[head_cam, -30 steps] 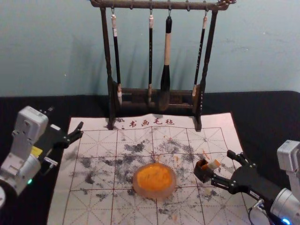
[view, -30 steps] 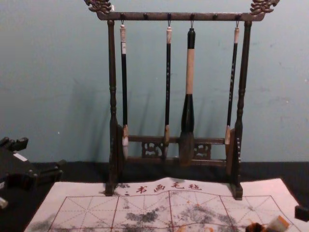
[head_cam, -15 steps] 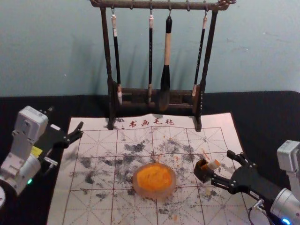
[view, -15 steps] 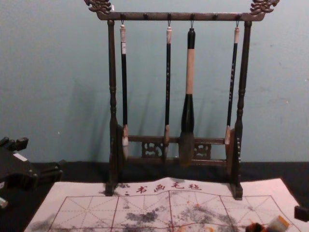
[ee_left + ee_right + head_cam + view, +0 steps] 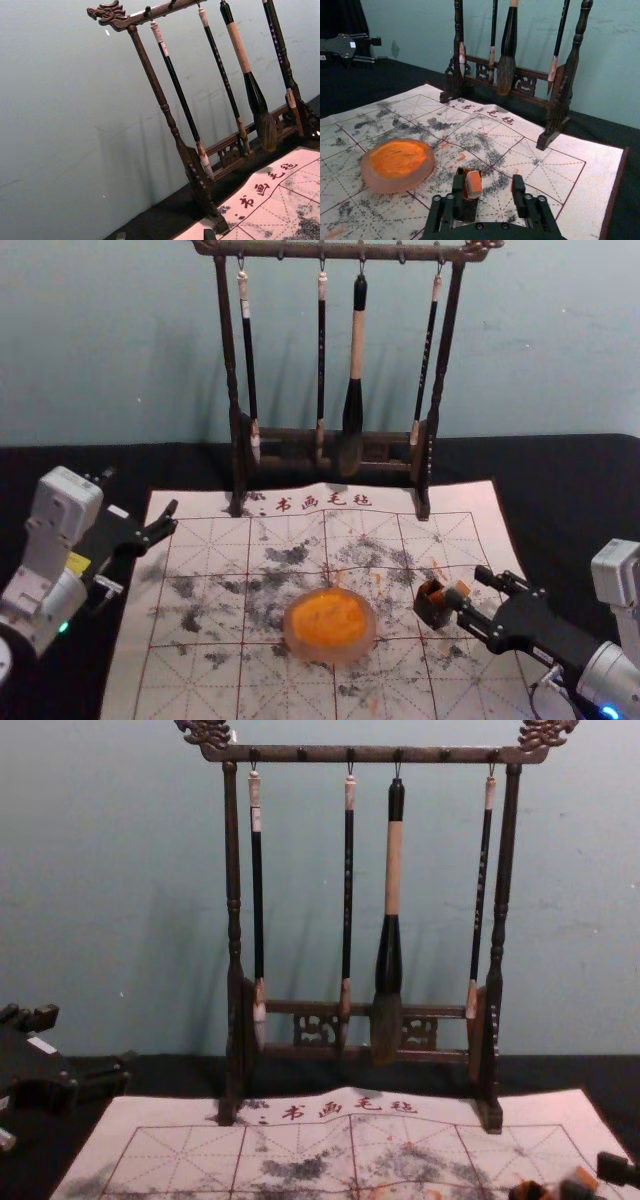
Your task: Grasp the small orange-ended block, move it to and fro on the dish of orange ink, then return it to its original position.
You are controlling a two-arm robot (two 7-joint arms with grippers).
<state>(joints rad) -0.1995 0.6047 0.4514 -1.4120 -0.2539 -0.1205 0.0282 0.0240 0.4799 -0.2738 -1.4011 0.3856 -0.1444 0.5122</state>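
In the head view, the small orange-ended block [image 5: 459, 589] leans in a dark open box [image 5: 430, 613], at the spot it had in the earlier frame, to the right of the dish [image 5: 335, 653] of orange ink [image 5: 328, 616]. The right end effector [image 5: 469, 586] reaches in from the right. Its fingers stand closer together than before, and the nearer one now passes in front of the block. The left end effector [image 5: 138, 493] is parked at the left edge of the gridded calligraphy mat [image 5: 200, 680], its fingers spread, unchanged. Behind, four calligraphy brushes hang on the dark wooden brush rack [image 5: 228, 350], which has not moved.

The left wrist view looks at the brush rack, its brushes and part of the mat, with two separated fingertips at the bottom edge.

In the right wrist view, the right end effector [image 5: 487, 184] has its fingers apart, the block standing tilted between them, much nearer one finger than the other. Whether that nearer finger touches it, I can't quite tell. The dish rests on the mat, well apart.

In the chest view, a dark fingertip now covers part of the block at the lower right, and the other has shifted inward from the right edge.
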